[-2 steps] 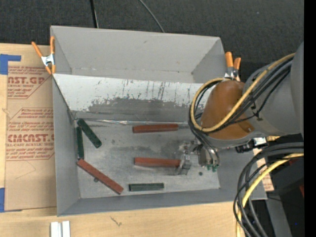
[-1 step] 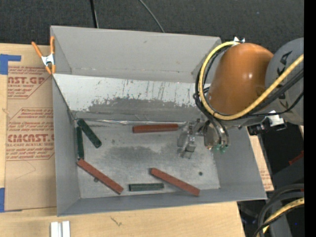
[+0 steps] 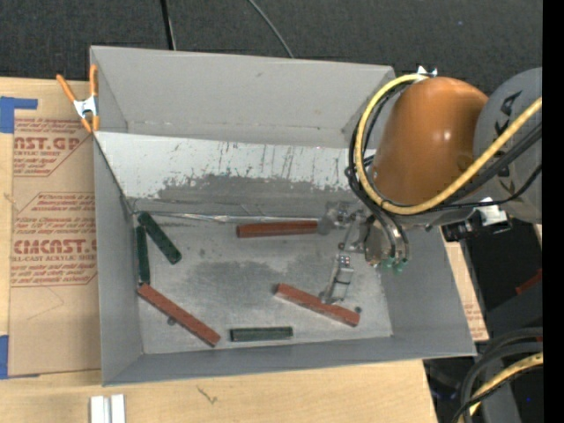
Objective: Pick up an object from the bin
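Red-brown stick [image 3: 304, 299] is lying flat at the bin's [image 3: 264, 95] lower right. We are judging it light, stiff, best taken mid-length. Tool [image 3: 338, 287] is hovering over it; opening: we cannot tell.

Gripper [image 3: 338, 287] points downward beneath the orange-covered wrist [image 3: 430, 139].

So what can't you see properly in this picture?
- Camera view: whether the gripper touches the red stick under it; too small to tell.
- Camera view: the right side of the bin, hidden by the arm's orange cover.
- Camera view: whether the slanted green stick touches the upright green stick at the left; blurred there.
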`<state>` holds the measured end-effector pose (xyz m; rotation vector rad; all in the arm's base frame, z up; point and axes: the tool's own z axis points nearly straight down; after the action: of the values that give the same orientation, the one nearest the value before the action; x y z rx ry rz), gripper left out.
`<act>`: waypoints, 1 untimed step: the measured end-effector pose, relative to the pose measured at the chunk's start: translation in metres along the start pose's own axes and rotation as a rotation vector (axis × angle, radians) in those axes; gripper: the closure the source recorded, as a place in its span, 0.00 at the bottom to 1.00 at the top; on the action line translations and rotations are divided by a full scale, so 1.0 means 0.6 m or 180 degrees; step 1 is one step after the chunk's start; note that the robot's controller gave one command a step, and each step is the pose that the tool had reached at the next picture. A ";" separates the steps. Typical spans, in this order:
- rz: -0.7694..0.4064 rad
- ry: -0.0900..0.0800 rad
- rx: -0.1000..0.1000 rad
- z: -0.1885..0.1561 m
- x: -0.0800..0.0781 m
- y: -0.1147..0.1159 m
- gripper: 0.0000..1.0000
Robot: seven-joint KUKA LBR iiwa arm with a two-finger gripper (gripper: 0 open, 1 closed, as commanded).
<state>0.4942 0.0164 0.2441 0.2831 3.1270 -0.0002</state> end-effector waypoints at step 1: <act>0.0001 0.0000 0.0000 0.000 0.000 0.000 0.00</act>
<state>0.4942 0.0164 0.2441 0.2838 3.1270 -0.0003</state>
